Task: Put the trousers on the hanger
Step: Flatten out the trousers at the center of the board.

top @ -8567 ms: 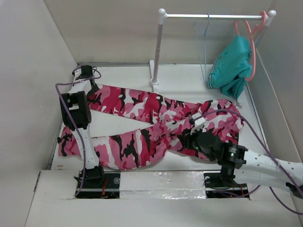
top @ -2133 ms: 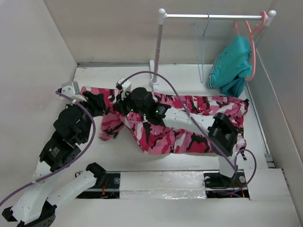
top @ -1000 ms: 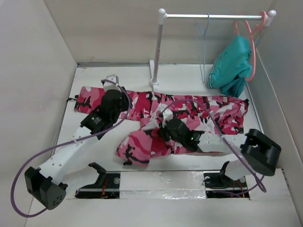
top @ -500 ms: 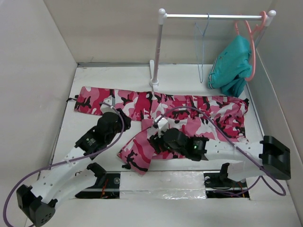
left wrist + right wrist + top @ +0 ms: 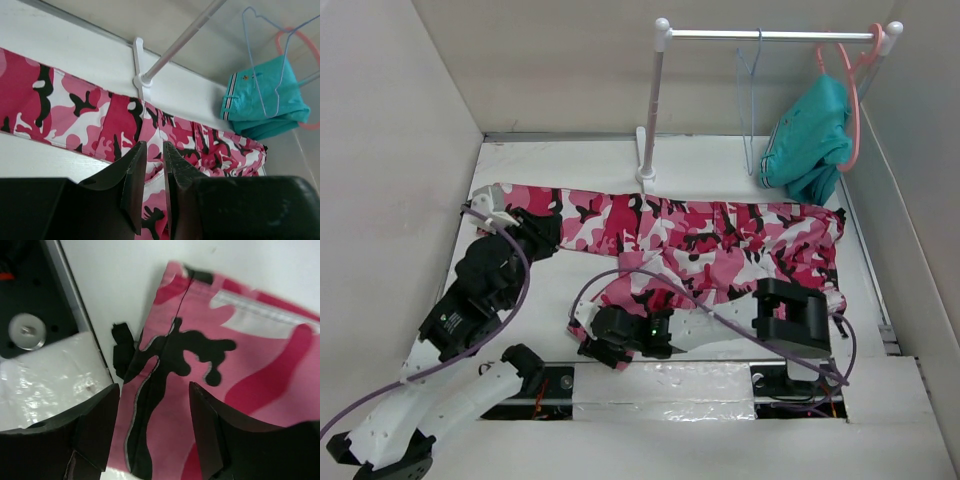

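Pink camouflage trousers (image 5: 700, 235) lie flat across the table. At their near leg end the right gripper (image 5: 152, 390) straddles the cuff, jaws wide apart, gripping nothing. Farther left, the left gripper (image 5: 154, 150) hovers almost closed, empty. Beyond, the pale-blue hanger (image 5: 750, 110) hangs on the rail (image 5: 770, 34).

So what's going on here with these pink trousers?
Two robot arms are working on camouflage trousers lying on the table. The right arm's fingers hang open over the hem of the near leg; the left arm's fingers, almost together and empty, hover by the far leg. The pale-blue hanger hangs bare on the rail, so the trousers are not hung yet.
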`<state>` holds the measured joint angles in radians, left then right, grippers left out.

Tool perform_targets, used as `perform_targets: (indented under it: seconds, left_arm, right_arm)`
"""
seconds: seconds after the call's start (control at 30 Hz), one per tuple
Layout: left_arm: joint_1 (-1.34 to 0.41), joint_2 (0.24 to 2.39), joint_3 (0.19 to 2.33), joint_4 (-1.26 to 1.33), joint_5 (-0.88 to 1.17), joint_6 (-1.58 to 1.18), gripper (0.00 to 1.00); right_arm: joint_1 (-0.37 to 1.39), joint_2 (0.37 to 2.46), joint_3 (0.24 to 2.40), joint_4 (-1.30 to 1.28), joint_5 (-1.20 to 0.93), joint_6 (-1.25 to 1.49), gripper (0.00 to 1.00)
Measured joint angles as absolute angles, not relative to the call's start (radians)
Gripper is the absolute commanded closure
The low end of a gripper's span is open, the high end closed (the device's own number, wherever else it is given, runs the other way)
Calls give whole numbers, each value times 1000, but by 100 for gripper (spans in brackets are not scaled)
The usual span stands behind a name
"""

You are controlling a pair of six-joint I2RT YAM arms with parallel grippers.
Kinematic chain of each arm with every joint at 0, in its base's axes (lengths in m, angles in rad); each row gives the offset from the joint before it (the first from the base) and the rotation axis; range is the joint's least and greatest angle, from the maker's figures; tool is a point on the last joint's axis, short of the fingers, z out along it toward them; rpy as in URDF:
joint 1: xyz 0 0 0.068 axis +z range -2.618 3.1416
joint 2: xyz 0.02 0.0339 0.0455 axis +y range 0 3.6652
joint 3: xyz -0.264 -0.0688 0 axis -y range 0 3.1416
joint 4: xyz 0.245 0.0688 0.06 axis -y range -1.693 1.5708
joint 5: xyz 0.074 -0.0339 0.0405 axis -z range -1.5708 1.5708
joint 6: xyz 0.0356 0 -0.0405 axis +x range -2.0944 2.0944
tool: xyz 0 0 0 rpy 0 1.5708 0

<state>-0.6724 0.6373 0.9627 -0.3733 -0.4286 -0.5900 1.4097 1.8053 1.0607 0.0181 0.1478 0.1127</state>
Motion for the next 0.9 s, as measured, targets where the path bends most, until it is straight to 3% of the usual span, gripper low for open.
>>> perform_targets:
  seconds: [0.13,0.27,0.53,0.67,0.7,0.77,0.9]
  left_arm:
    - [-672,590,979,-389,-450,-568,81]
    - [-672,586,976,-415,-449,-553,81]
    - [-672,567,974,-419,-448,-538,75]
    - [-672,559,974,-431,-484,-534,72]
    - [-672,559,974,-437,-490,-535,70]
    - [-672,557,961,-433,-499,-541,70]
    - [-672,543,862,-418,-503,-584,73]
  right_arm:
    - [1409,1917,1143,-15,134,110,41]
    - [1408,2014,1269,-25,146,113,100]
    - [1281,2283,1660,9,44,202,100]
    - [1130,2449,1979,57,-106,321,32]
    - [1098,2460,2016,74,-125,344,23]
    - [1041,2446,2028,102,-152,375,17]
    - [984,2318,1846,206,-193,416,20]
